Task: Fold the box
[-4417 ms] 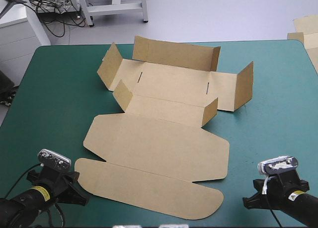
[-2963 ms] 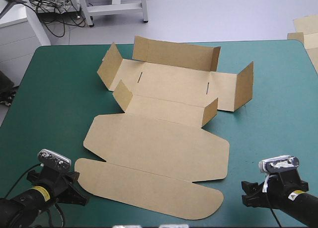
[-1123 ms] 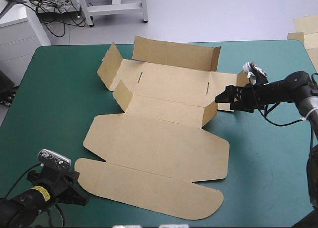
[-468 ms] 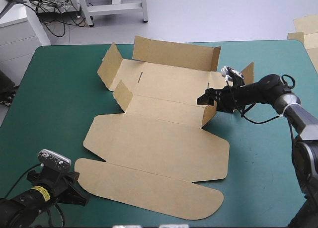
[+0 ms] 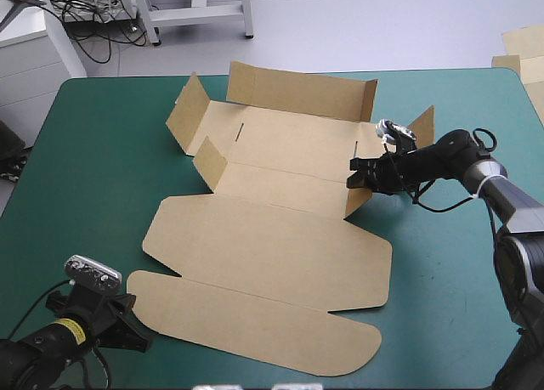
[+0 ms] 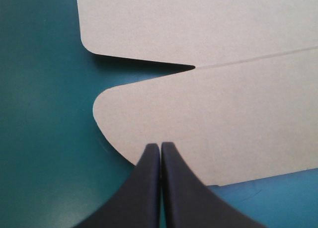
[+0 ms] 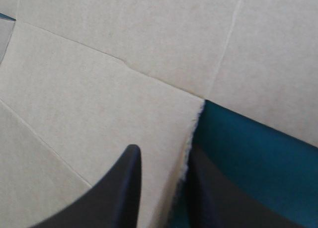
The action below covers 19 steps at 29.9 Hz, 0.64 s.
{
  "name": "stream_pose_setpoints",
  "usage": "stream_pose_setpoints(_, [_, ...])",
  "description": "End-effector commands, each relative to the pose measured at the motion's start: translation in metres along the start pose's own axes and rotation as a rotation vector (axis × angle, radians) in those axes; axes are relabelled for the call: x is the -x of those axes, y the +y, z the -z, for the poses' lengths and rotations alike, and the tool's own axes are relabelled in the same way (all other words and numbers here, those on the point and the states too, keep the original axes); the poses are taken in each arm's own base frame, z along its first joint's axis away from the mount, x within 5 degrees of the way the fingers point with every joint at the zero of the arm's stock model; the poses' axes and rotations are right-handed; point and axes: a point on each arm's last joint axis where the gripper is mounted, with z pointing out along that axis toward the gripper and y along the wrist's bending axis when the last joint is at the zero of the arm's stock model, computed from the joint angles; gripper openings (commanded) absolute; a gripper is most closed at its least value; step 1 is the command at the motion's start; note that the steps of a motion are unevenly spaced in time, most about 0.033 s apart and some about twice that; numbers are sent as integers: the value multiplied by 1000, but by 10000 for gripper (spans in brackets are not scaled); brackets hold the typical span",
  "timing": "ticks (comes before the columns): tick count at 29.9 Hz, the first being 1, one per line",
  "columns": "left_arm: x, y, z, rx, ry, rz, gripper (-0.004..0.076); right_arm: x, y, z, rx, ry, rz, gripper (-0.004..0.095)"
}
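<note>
The brown box (image 5: 280, 245) lies spread on the teal-green cover, its far walls and end flaps raised and its lid panels flat toward the near edge. My right gripper (image 5: 357, 172) is at the right end of the near wall. In the right wrist view its black fingers (image 7: 129, 183) are partly open astride the small flap's edge (image 7: 191, 138). My left gripper (image 5: 143, 337) rests low at the near left, shut. Its tip (image 6: 160, 146) lies over the rounded corner of the lid flap (image 6: 223, 114).
The teal-green cover (image 5: 93, 169) is bare to the left and right of the box. More brown board (image 5: 523, 54) shows at the far right, past the table's corner. The right arm reaches across the table's right side.
Earlier my right gripper sat at the near right corner. It swung up to the box's right end and reached over the near wall's flap. The left arm stayed still.
</note>
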Motion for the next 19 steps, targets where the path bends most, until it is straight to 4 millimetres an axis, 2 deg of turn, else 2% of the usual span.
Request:
stream_pose_setpoints(1, [11, 0, 5, 0, -70, 12, -10, 7, 17, 16, 29, -48, 63, -21])
stream_pose_setpoints(7, [11, 0, 5, 0, -72, 12, -10, 7, 17, 16, 32, -54, 134, -14])
stream_pose_setpoints(12, [16, 0, 7, 0, -117, 12, -10, 11, 20, 19, 31, -65, 303, -14])
stream_pose_setpoints(15, [25, 0, 15, -1, -159, 12, -10, 20, 30, 29, 39, -69, 392, -15])
stream_pose_setpoints(19, [43, 0, 37, -1, -250, 12, -10, 43, 53, 55, 31, -103, 525, -15])
